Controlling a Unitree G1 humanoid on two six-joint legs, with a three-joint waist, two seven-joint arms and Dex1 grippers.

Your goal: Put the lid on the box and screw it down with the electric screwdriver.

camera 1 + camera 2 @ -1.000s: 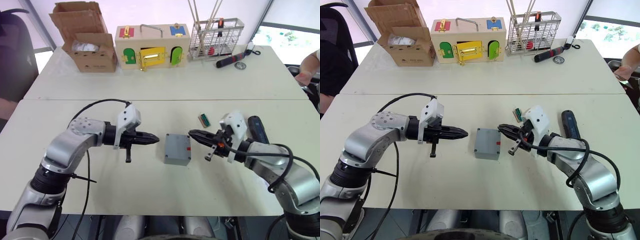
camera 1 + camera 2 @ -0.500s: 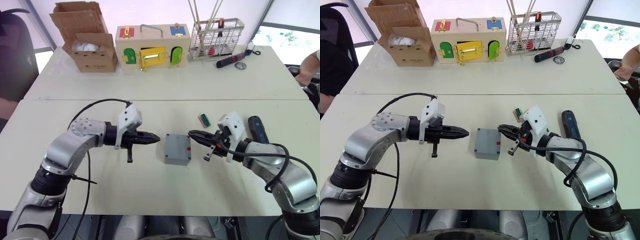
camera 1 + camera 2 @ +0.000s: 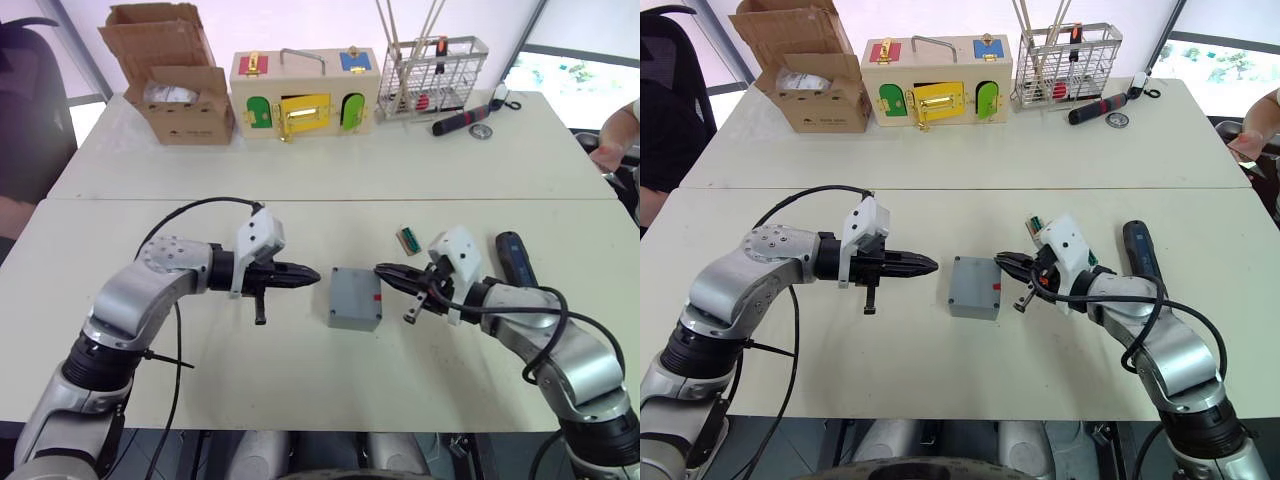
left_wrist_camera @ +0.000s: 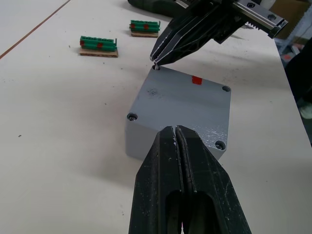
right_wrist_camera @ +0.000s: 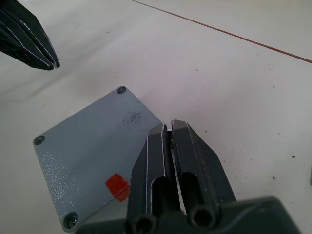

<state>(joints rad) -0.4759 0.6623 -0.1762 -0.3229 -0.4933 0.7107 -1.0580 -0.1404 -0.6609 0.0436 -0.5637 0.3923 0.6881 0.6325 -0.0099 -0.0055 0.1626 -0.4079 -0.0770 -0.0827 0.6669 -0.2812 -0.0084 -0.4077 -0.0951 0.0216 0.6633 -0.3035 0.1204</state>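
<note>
Both arms reach inward, level over the table: the left gripper (image 3: 308, 276) and right gripper (image 3: 386, 273) point at each other, fingers pressed together, the left empty, the right holding a small screw. One grey box (image 3: 355, 298) sits mid-table between them, lid (image 4: 187, 100) on. One electric screwdriver (image 3: 516, 258) lies toward the right edge.

1 grey box (image 3: 354, 297), 2 grippers, 2 green blocks, 1 el. screwdriver (image 3: 515, 257), 1 cardboard box (image 3: 177, 88)

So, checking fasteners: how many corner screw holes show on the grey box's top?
4 in the left wrist view: near-left, near-right, far-right, and far-left at the right gripper's fingertips.
</note>
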